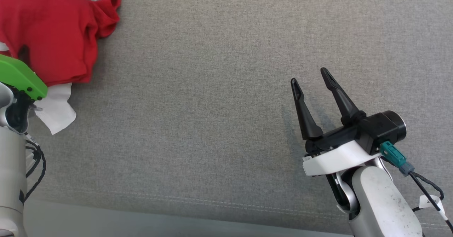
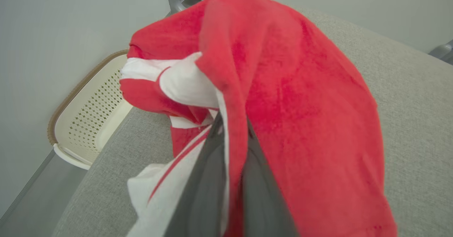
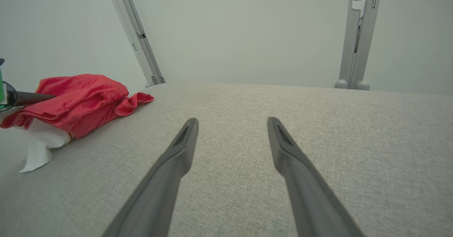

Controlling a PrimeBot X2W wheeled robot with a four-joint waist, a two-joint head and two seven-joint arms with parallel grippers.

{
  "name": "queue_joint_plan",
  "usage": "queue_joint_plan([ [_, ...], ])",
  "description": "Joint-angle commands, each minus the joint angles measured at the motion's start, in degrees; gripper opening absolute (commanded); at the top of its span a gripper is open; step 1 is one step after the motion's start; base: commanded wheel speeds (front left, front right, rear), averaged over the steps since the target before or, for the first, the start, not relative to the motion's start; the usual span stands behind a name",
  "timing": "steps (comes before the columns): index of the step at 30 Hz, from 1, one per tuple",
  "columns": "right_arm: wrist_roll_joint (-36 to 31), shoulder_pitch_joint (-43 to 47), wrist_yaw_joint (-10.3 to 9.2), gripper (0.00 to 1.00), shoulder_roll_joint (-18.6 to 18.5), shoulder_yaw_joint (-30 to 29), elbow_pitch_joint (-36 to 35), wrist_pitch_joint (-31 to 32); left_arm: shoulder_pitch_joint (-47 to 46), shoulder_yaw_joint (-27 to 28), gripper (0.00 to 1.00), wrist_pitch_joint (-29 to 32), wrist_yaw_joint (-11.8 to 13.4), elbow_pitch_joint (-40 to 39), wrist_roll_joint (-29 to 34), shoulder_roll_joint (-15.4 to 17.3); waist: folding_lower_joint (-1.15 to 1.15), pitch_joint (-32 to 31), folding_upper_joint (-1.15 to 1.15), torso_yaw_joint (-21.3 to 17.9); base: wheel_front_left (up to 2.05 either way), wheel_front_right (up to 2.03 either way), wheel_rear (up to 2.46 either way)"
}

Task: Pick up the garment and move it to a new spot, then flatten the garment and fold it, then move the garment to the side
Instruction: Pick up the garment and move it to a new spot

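**A:** Where's the garment?

**B:** Bunched at the far left of the grey fabric-covered tabletop [image 1: 212,106]. The garment [image 1: 53,32] is red and white. I'd judge it soft, light and floppy, so it should sag when lifted.

**A:** And the grips?

**B:** The left end effector [image 2: 233,123] pinches a fold of it. The right end effector [image 1: 309,75] is spread over bare fabric, well apart. A hem or a doubled fold should hold best.

I get bright, soft, even light; a faint shadow lies beside the right gripper [image 1: 308,75]; wrist views curve at edges.
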Motion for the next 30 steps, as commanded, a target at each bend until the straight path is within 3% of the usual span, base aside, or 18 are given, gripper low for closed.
queue_joint_plan([
  [1, -0.3, -0.6, 0.00, 1.00, -0.4, -0.1, 0.2, -0.6, -1.1, -0.2, 0.00, -0.8, -0.2, 0.4, -0.4, 0.9, 0.00, 0.0, 0.00, -0.1, 0.00, 0.00, 0.00],
  [12, -0.4, 1.2, 0.00, 1.00, -0.2, -1.4, 1.2, -1.0, -0.8, -3.1, 0.00, -12.3, 0.2, -1.7, 2.6, 2.3, 0.00, -3.9, 0.00, 1.3, 0.00, 0.00, 0.00],
  [17, -0.6, 2.1, 0.00, 1.00, 0.0, -2.5, 1.0, -1.1, 1.1, -3.8, 0.00, -17.7, 2.0, -6.7, 4.4, 2.6, 0.00, -6.5, 0.00, 1.1, 0.00, 0.00, 0.00],
  [24, 0.1, 3.8, 0.00, 1.00, 0.3, -3.0, 1.5, -1.2, 10.0, -5.2, 0.00, -19.9, 5.4, -19.1, 6.2, 1.7, 0.00, -10.8, 0.00, -0.7, 0.00, 0.00, 0.00],
  [30, 0.8, 5.7, 0.00, 1.00, 0.4, -4.1, 1.6, -1.3, 25.1, -7.3, 0.00, -18.1, 11.0, -37.8, 7.5, -0.5, 0.00, -13.5, 0.00, -3.7, 0.00, 0.00, 0.00],
])
